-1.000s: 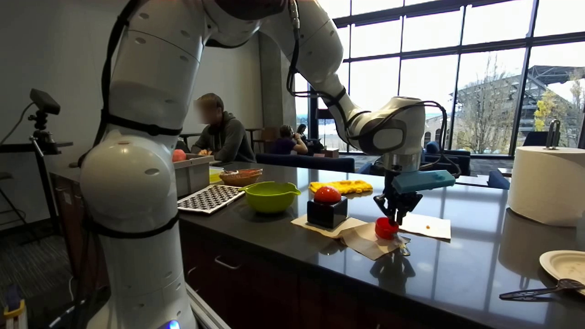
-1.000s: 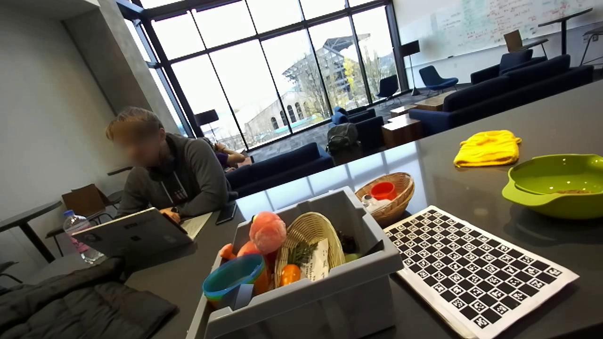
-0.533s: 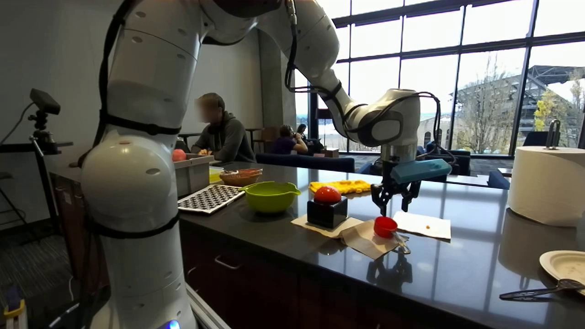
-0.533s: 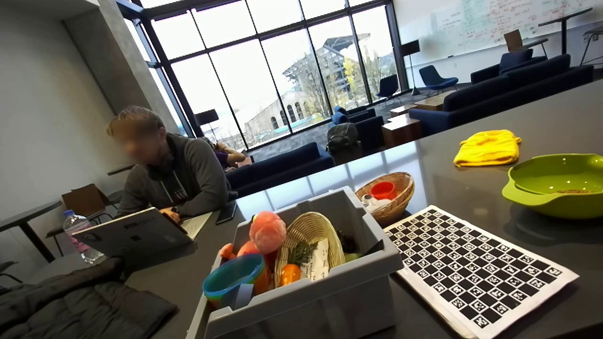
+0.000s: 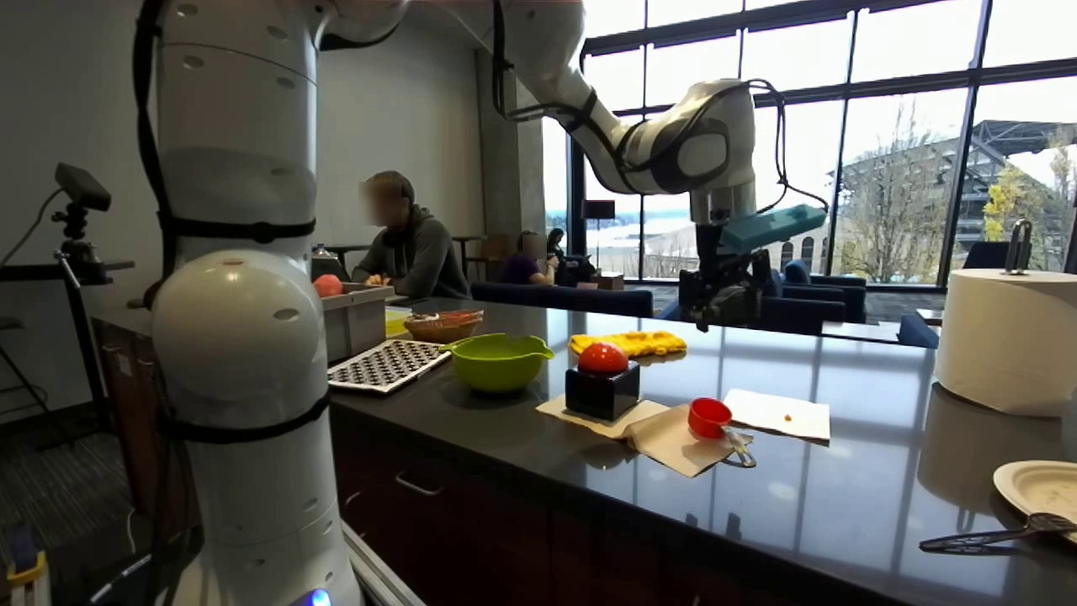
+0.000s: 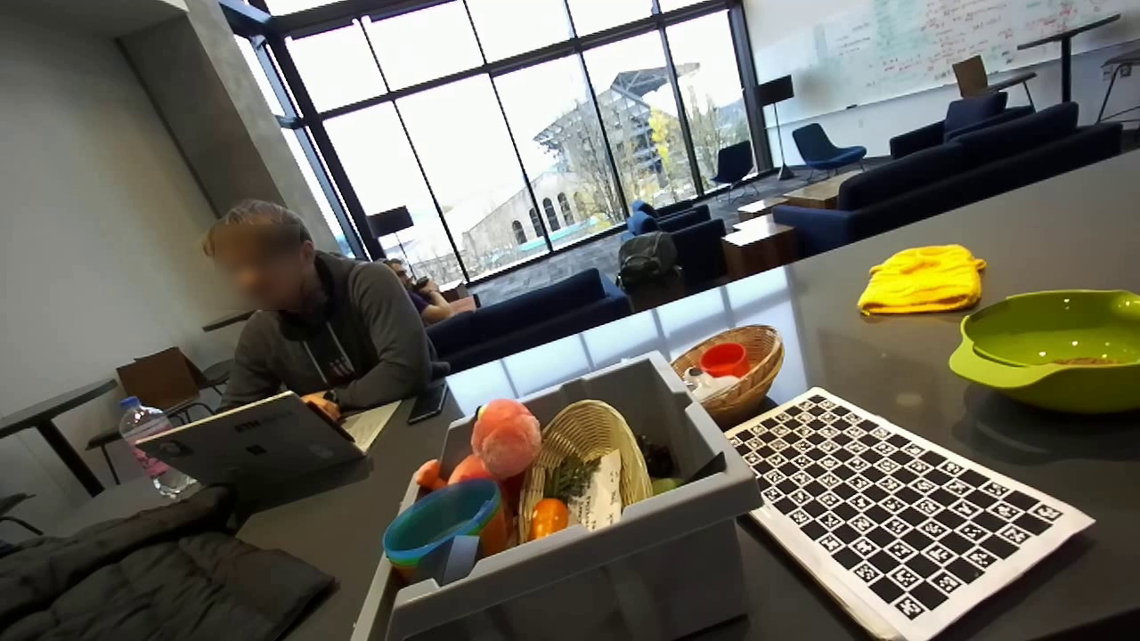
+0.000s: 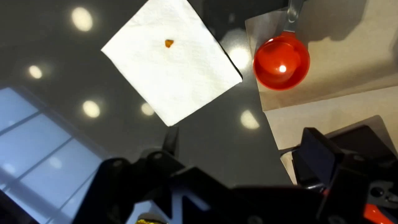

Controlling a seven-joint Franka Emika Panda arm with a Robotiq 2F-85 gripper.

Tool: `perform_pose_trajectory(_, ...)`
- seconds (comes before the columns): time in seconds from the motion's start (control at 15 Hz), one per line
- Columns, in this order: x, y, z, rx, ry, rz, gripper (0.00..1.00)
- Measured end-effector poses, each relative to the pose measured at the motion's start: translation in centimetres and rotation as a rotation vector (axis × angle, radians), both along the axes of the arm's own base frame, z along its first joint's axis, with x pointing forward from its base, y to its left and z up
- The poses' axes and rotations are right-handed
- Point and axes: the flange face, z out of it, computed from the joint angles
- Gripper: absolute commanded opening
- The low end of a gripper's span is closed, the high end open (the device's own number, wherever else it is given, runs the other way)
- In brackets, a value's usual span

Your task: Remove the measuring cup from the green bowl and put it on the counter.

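The red measuring cup [image 5: 709, 418] with its greyish see-through handle rests on a brown napkin on the dark counter [image 5: 824, 513]. From above, in the wrist view, the bowl of the measuring cup [image 7: 281, 62] looks empty. The green bowl [image 5: 501, 366] stands apart from it, farther left, and shows some brownish stuff inside in an exterior view [image 6: 1060, 356]. High over the counter, clear of the cup, hangs my gripper [image 5: 722, 316]. In the wrist view the gripper [image 7: 242, 140] is spread wide, with nothing between its fingers [image 7: 318, 155].
A black box with a red dome [image 5: 602, 383] sits beside the cup. Around it are a white napkin [image 5: 778, 414], a yellow cloth [image 5: 629, 343], a paper towel roll [image 5: 1010, 345] and a plate [image 5: 1039, 488]. A grey bin [image 6: 570, 588], wicker basket [image 6: 757, 378] and checkered board [image 6: 899, 507] stand at the other end.
The gripper has opened and let go of the measuring cup, then risen well above it. The cup tipped slightly as it came free and has stayed on the brown napkin.
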Motion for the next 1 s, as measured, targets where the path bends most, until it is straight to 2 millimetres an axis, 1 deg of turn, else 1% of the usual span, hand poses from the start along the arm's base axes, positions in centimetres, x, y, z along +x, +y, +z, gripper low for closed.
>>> perform_pose_trajectory(0.2, -0.4, 1.9, 3.7, -0.031, -0.012, 0.054, 1.00)
perform_pose_trajectory(0.4, -0.6, 4.5, 6.1, -0.060, -0.005, 0.121, 1.00)
perform_pose_trajectory(0.53, -0.6, 6.4, 6.9, -0.070, 0.009, 0.165, 1.00)
perform_pose_trajectory(0.73, 0.0, 9.7, 7.5, -0.082, 0.008, 0.249, 1.00)
perform_pose_trajectory(0.87, 0.2, 10.8, 7.5, -0.083, 0.007, 0.271, 1.00)
perform_pose_trajectory(1.0, 0.2, 10.7, 7.5, -0.084, 0.008, 0.274, 1.00)
